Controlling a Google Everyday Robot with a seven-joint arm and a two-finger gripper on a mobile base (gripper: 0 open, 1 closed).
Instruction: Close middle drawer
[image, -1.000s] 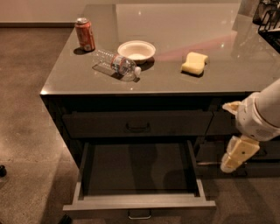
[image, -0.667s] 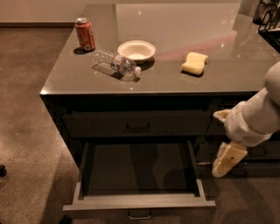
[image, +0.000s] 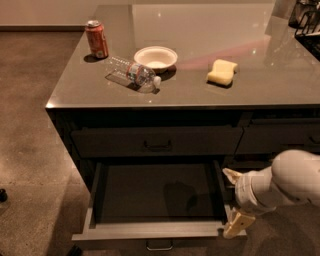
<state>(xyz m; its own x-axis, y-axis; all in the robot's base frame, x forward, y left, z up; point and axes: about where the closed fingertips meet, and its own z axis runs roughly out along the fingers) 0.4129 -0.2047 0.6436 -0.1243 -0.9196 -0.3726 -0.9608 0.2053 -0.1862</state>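
Note:
The middle drawer (image: 150, 231) is pulled wide open below the counter, with lighter grey side walls, a dark empty floor and a small metal bar handle (image: 159, 245) at the bottom edge of the view. My gripper (image: 234, 202) is at the drawer's front right corner, its lower cream fingertip (image: 236, 223) against the front panel's right end. The upper fingertip (image: 231, 174) is beside the right side wall. The white arm reaches in from the right.
The top drawer (image: 157, 141) above is shut. On the grey counter (image: 200, 75) lie a red soda can (image: 96, 39), a plastic bottle on its side (image: 132, 74), a white bowl (image: 155, 58) and a yellow sponge (image: 222, 71). A narrower drawer (image: 280, 137) is at right. Brown floor lies to the left.
My gripper and arm have moved down and to the left, from beside the cabinet's right side to the open drawer's front right corner. The drawer has not visibly moved.

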